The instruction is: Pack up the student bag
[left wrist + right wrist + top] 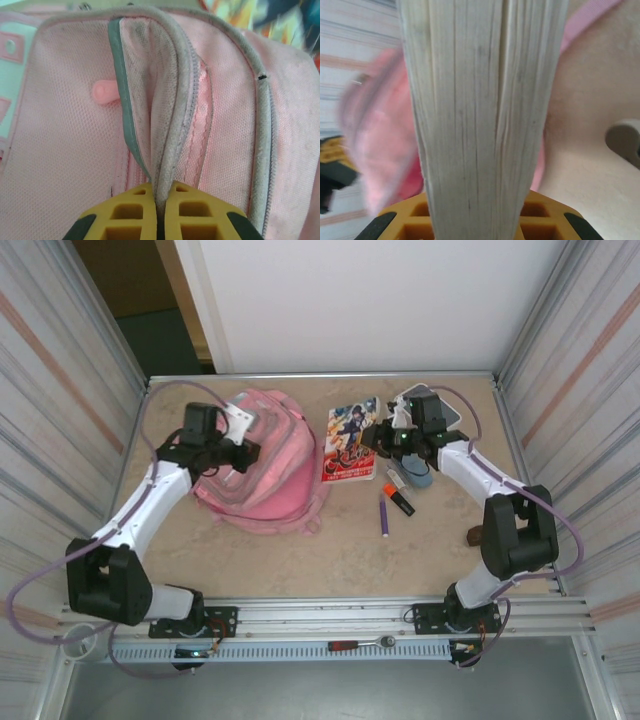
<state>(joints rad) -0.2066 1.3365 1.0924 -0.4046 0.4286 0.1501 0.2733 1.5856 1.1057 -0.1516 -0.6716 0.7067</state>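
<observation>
The pink student bag [270, 465] lies on the table at the back left. My left gripper [245, 452] is at its left side. In the left wrist view the yellow fingers [159, 200] are shut on the grey piped edge [172, 125] of the bag's opening, holding it up from the pink fabric [65, 150]. A comic book [350, 438] with a colourful cover is just right of the bag. My right gripper [383, 440] is shut on its right side. The right wrist view shows the book's page edges [480, 100] between the fingers, with the blurred bag [380, 140] behind.
An orange marker [400, 500], a purple pen [384, 514] and a blue-grey item [420, 477] lie right of the book. A white-and-grey box [432, 400] sits at the back right. A small brown object [475, 536] lies by the right arm. Panel walls close both sides.
</observation>
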